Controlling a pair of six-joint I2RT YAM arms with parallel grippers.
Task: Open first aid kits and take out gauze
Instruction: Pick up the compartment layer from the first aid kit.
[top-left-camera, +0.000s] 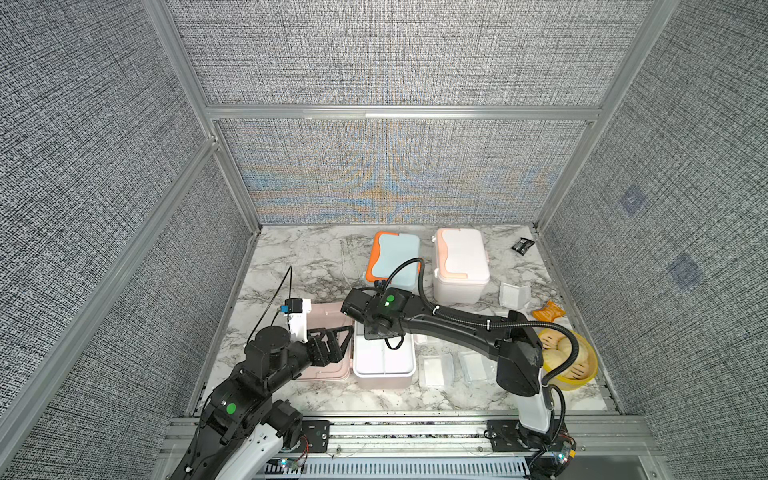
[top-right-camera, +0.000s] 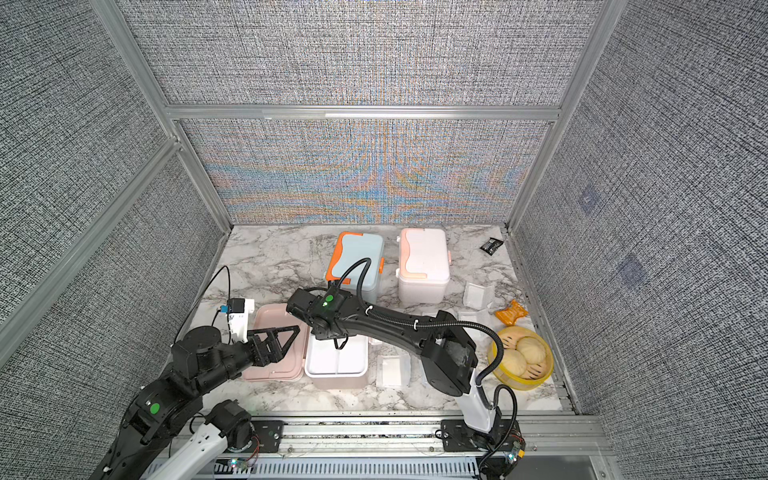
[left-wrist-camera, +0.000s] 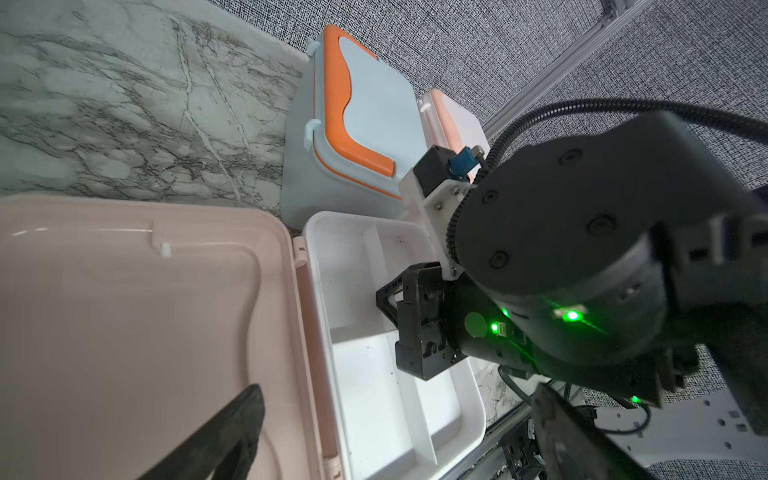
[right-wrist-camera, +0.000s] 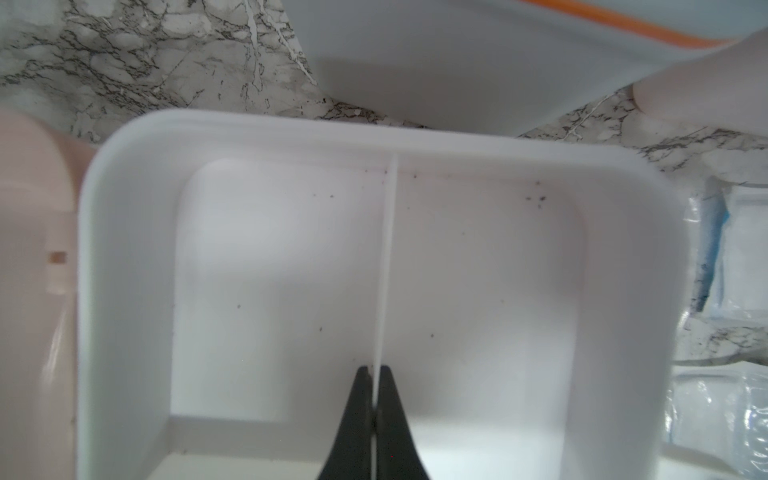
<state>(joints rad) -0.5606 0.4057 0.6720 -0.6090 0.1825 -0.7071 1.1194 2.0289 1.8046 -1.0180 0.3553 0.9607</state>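
Divider (right-wrist-camera: 384, 266), a thin white plastic wall, sits pinched in the closed right gripper (right-wrist-camera: 376, 370), likely to lift the glossy tray (right-wrist-camera: 270, 270) from the open pink kit (top-right-camera: 336, 382). Left gripper (top-right-camera: 291, 345), spread open, hovers over its flat lid (top-right-camera: 270, 316). Crinkly wrapped gauze (top-left-camera: 435, 370) lies just beside the kit.

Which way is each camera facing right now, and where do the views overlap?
Top views: high above the arm bases, looking down on the table; left arm and right arm show.
Left wrist: over the pink lid, facing the white tray and blue box; own finger and the right arm show.
Right wrist: over the tray, looking down; own fingers pinch its divider.
Shared: both wrist views show tray and divider.
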